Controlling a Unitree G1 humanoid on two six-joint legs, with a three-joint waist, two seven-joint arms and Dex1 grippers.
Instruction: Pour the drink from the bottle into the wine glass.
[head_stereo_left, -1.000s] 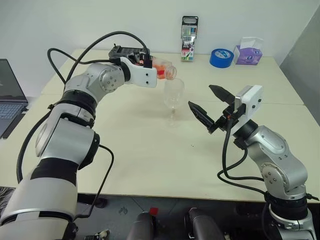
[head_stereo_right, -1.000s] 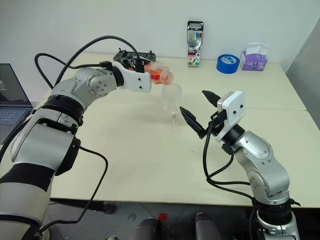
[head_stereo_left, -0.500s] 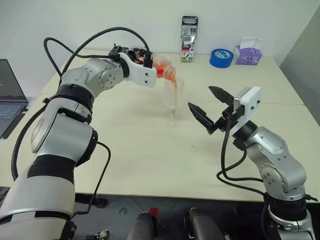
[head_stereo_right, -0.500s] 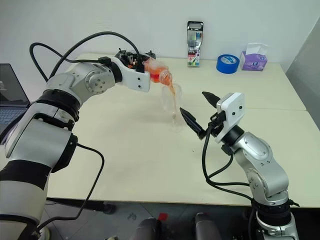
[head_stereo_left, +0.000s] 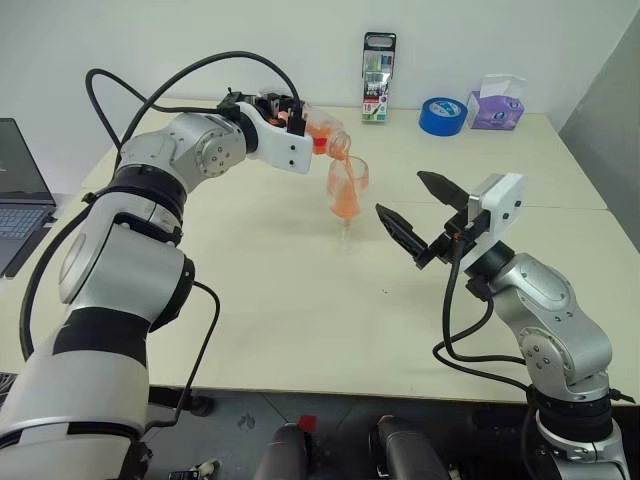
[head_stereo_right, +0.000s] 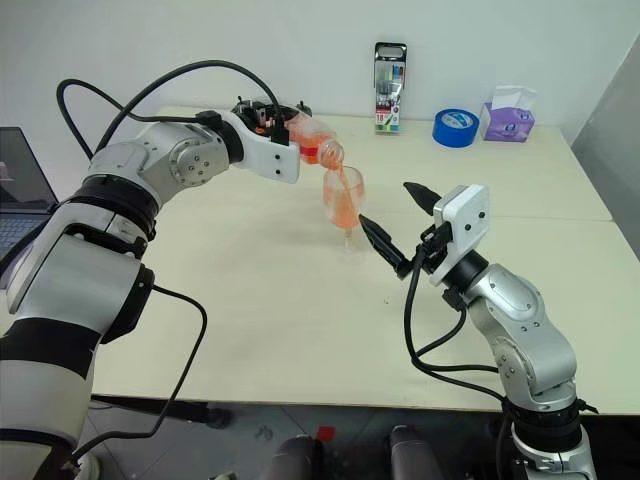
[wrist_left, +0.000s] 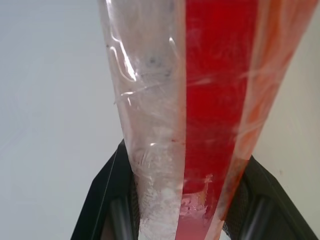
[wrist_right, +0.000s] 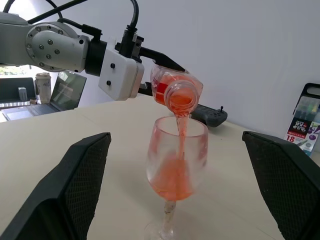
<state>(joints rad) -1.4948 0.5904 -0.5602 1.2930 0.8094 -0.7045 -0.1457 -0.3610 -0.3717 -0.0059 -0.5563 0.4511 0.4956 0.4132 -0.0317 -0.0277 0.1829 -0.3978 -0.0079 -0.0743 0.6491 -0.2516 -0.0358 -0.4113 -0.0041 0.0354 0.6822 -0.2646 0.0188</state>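
We see the left gripper (head_stereo_left: 300, 128) clamped on the bottle (head_stereo_left: 328, 137), holding it above the wine glass (head_stereo_left: 346, 200). The bottle's long axis lies close to level, its uncapped mouth tipped slightly down and pointing toward the robot's right, sitting just over the glass's rim on the left-arm side. The drink (wrist_right: 172, 180) runs from that mouth in a thin orange-red stream and pools in the bowl of the glass, which stands upright on the table (head_stereo_left: 280, 300). To the right of the glass, near it but apart from it, the right gripper (head_stereo_left: 412, 207) hovers with its two black fingers spread wide and nothing between them, pointing toward the glass.
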